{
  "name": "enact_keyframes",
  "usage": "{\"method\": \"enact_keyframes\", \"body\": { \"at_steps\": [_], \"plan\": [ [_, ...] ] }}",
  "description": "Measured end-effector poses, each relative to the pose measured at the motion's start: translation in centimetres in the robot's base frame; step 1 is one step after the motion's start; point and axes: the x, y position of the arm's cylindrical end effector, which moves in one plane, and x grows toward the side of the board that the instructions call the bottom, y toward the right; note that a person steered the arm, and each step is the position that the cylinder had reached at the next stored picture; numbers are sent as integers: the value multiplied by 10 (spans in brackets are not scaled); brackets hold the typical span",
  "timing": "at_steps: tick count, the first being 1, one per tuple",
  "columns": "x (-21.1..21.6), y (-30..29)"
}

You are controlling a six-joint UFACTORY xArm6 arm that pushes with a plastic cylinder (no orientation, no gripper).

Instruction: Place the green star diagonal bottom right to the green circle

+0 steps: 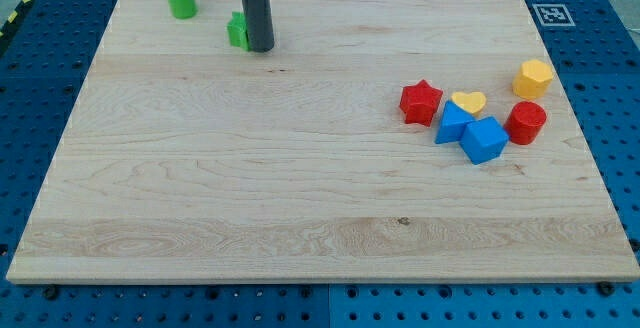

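Observation:
The green circle (181, 0), a short green cylinder, stands near the top left corner of the wooden board (250, 198). The green star (237, 31) lies below and to the right of it, partly hidden behind the rod. My tip (259, 49) rests on the board right against the star's right side.
A cluster sits at the right of the board: a red star (421, 102), a yellow heart (468, 101), two blue blocks (452, 125) (485, 139), a red cylinder (526, 122) and a yellow hexagon (533, 77). A marker tag (551, 13) lies off the top right corner.

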Motion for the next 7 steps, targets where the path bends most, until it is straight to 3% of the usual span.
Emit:
{"method": "enact_keyframes", "body": {
  "at_steps": [1,2,4,5,7],
  "plan": [
    [3,38],
    [-5,36],
    [-9,-19],
    [-5,-3],
    [-2,108]
  ]
}}
